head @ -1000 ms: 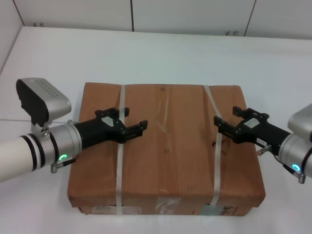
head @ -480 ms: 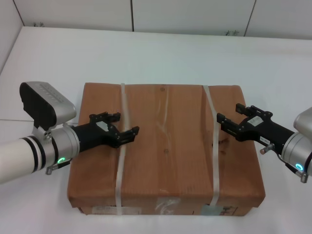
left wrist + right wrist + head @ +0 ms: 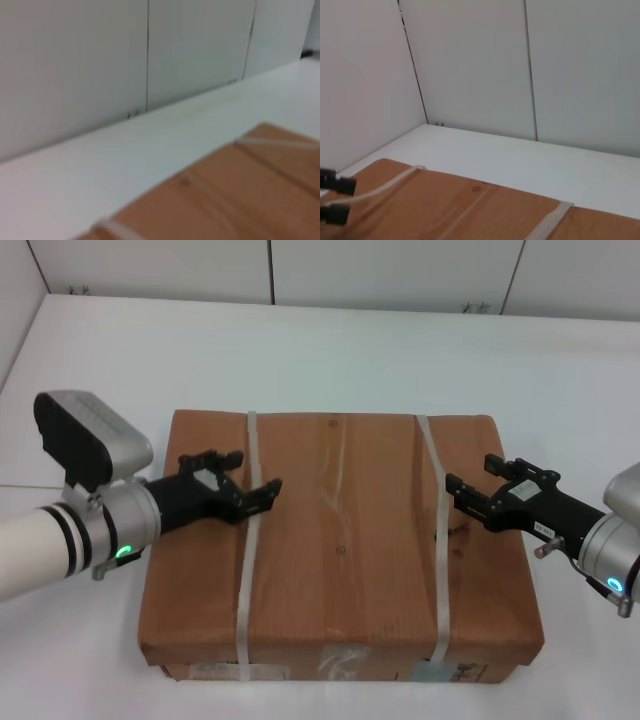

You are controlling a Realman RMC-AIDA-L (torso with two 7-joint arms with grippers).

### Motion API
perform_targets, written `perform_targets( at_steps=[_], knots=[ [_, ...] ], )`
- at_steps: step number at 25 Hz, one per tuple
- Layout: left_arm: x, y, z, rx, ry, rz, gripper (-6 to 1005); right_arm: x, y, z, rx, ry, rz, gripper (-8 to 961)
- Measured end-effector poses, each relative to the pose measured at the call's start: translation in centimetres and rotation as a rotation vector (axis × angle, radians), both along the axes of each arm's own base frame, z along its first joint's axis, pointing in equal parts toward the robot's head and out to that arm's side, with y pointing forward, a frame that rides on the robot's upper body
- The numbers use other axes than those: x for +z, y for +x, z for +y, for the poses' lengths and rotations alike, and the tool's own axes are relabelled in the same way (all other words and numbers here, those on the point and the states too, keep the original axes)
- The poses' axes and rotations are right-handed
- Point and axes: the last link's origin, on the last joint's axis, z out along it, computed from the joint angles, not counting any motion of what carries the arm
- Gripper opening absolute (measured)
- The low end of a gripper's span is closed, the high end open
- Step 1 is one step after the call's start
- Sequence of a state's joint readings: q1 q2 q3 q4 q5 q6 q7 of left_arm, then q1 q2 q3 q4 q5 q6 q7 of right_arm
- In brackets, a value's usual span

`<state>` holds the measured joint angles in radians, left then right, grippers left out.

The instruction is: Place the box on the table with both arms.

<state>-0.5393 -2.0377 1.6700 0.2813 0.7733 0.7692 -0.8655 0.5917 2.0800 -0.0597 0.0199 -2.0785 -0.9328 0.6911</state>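
Observation:
The large brown cardboard box [image 3: 340, 550] lies flat on the white table [image 3: 330, 350], bound by two white straps, with labels on its near side. My left gripper [image 3: 256, 473] is open and empty above the box's left part, its fingers either side of the left strap [image 3: 243, 590]. My right gripper [image 3: 470, 473] is open and empty above the box's right part, just right of the right strap [image 3: 440, 570]. The box top shows in the left wrist view [image 3: 235, 195] and in the right wrist view [image 3: 450, 205], where the left gripper's black fingertips [image 3: 335, 186] show at the edge.
White panelled walls [image 3: 400, 270] stand behind the table's far edge. A wall also runs along the table's left side [image 3: 15, 300]. Bare table surface lies beyond the box and on both of its sides.
My left gripper has drawn back slightly to the left across the box top. My right gripper has stayed in place. The box has not moved.

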Motion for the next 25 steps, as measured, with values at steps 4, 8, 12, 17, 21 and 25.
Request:
perform_targets(
  at_steps=[4, 8, 12, 17, 21, 25],
  knots=[
    [0.7, 1.5, -0.1, -0.072, 0.017, -0.082, 712, 0.1, 0.1, -0.4, 0.028, 0.007, -0.014, 776],
    [2.0, 3.2, -1.1, -0.192, 0.018, -0.207, 712, 0.5, 0.1, -1.4, 0.112, 0.033, -0.022, 785],
    [3.9, 3.9, -2.4, -0.298, -0.069, -0.285, 711, 2.0, -0.3, -2.1, 0.214, 0.054, 0.017, 795],
    [6.6, 4.3, -3.2, -0.367, -0.288, -0.313, 709, 5.5, -1.5, -2.6, 0.38, -0.049, 0.097, 807],
    [7.6, 4.6, -3.8, -0.425, -0.361, -0.316, 711, 7.3, -2.8, -3.3, 0.518, -0.207, 0.096, 824],
    [7.4, 5.0, -4.0, -0.45, -0.386, -0.311, 716, 7.5, -4.3, -3.8, 0.6, -0.313, 0.123, 842]
  ],
)
